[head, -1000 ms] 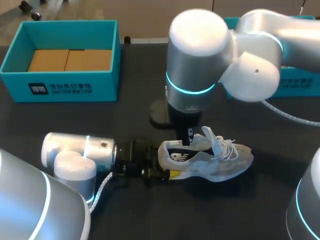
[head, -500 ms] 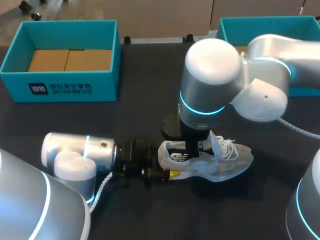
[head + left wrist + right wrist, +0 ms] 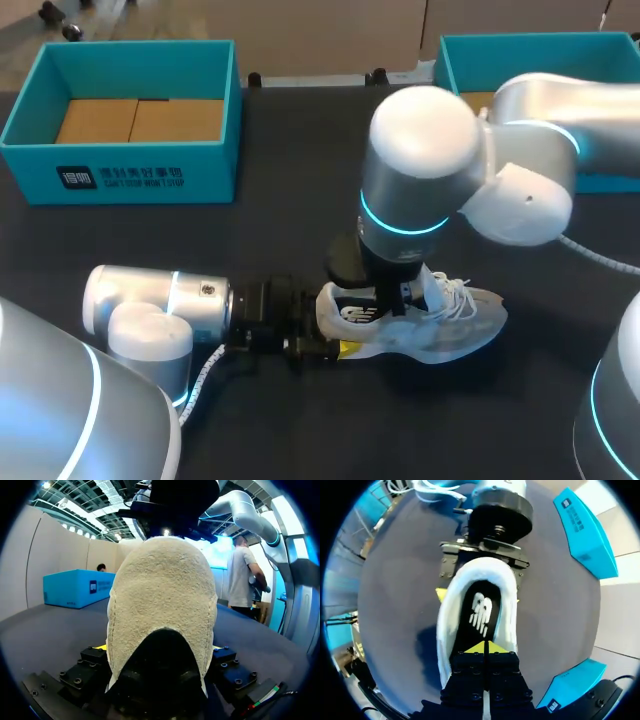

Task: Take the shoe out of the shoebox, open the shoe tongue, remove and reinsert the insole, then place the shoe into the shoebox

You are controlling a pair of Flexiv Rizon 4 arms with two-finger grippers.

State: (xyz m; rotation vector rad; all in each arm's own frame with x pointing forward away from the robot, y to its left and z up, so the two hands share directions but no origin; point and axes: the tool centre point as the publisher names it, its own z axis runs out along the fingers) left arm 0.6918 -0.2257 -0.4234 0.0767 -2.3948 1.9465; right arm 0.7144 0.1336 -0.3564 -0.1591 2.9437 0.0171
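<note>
Dark tabletop, head view. Teal shoebox upper left of frame, open, brown cardboard lying in its bottom. Second teal shoebox upper right, mostly hidden behind R arm.

White shoe on its sole, lower centre of frame, well apart from both boxes. Heel toward L arm, toe toward right edge. Tongue stands up and fwd; laces loose over the forefoot.

L arm comes in low from lower left. Left end effector at the heel. L wrist view: the heel of the shoe fills the space ahead of the left end effector, one yellow tip touching each side, so it is clamped on the heel at a fairly wide spread.

R arm from right edge, wrist pointing straight down over the shoe opening. Right end effector dips into the collar. R wrist view: right end effector has tips pressed together, no gap, sitting over the dark insole inside the white collar. Whether the tips pinch the insole edge: can't tell. Left end effector is visible ahead of it, gripping the heel.
</note>
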